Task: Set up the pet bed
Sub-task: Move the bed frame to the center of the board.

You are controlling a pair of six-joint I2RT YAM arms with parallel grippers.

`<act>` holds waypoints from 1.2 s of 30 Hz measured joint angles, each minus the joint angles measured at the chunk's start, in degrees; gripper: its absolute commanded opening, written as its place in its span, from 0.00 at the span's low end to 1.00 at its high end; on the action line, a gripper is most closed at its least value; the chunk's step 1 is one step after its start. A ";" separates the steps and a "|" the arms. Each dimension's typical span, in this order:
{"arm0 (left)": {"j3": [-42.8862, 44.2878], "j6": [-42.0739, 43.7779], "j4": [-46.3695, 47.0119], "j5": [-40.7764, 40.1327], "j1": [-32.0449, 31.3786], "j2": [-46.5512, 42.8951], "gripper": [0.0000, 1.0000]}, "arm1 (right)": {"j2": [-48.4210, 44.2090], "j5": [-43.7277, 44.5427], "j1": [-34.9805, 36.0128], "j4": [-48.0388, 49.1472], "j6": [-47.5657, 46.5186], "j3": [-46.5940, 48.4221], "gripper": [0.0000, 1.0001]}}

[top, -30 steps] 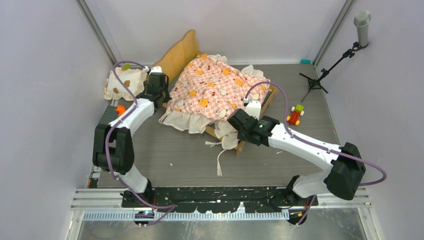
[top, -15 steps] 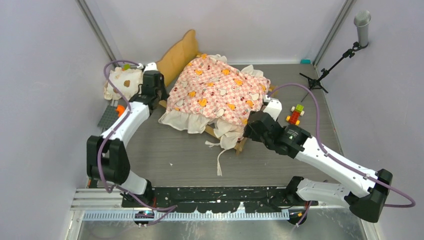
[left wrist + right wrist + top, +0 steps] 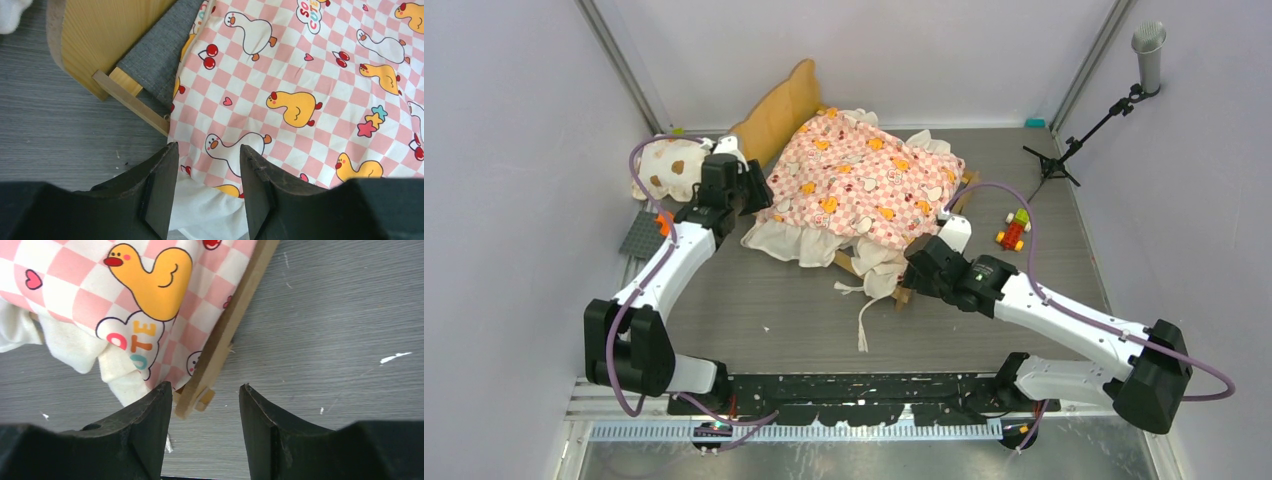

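Note:
The pet bed (image 3: 856, 186) stands at the back middle of the floor: a light-wood frame with a wavy headboard (image 3: 778, 112) and a pink checkered mattress (image 3: 320, 85) with a cream ruffle lying rumpled over it. My left gripper (image 3: 208, 147) is open over the mattress's left edge, with white ruffle showing between its fingers. In the top view the left gripper (image 3: 746, 190) sits beside the headboard end. My right gripper (image 3: 205, 385) is open at the foot corner. The wooden frame rail (image 3: 225, 342) ends just inside the right gripper's left finger. The top view has the right gripper (image 3: 921, 262) by that corner.
A cream pillow with brown spots (image 3: 669, 165) lies left of the headboard. A grey plate with an orange piece (image 3: 644, 233) is by the left wall. A red and green toy (image 3: 1014, 229) and a microphone stand (image 3: 1064, 150) are on the right. White ties (image 3: 862, 318) trail forward.
Both grippers have gone from shut to open. The left one has drawn back toward me along the bed's left edge. The right one swung out to the right, then back to the foot corner.

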 measured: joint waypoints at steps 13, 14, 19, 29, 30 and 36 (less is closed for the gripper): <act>-0.11 -0.63 0.11 1.60 0.00 0.00 0.50 | 5.29 -1.40 0.00 3.87 0.50 -0.48 0.48; -0.11 -0.66 0.11 1.60 0.00 0.00 0.50 | 6.01 -1.38 0.00 3.91 0.57 -0.50 0.43; -0.11 -0.81 0.09 1.60 0.00 0.00 0.51 | 8.11 -0.87 0.15 4.92 1.42 -0.44 0.14; -0.96 -1.09 -0.13 6.60 -0.70 -1.68 0.55 | 7.67 8.39 -3.43 -5.16 2.62 0.98 0.01; -1.38 -1.14 -0.13 6.97 -1.11 -2.23 0.55 | 6.86 8.37 -4.24 -6.01 1.53 0.61 0.01; -3.65 -1.53 -1.07 6.01 -9.03 -3.85 0.56 | -0.35 7.32 -11.17 -7.65 -6.08 -1.84 0.01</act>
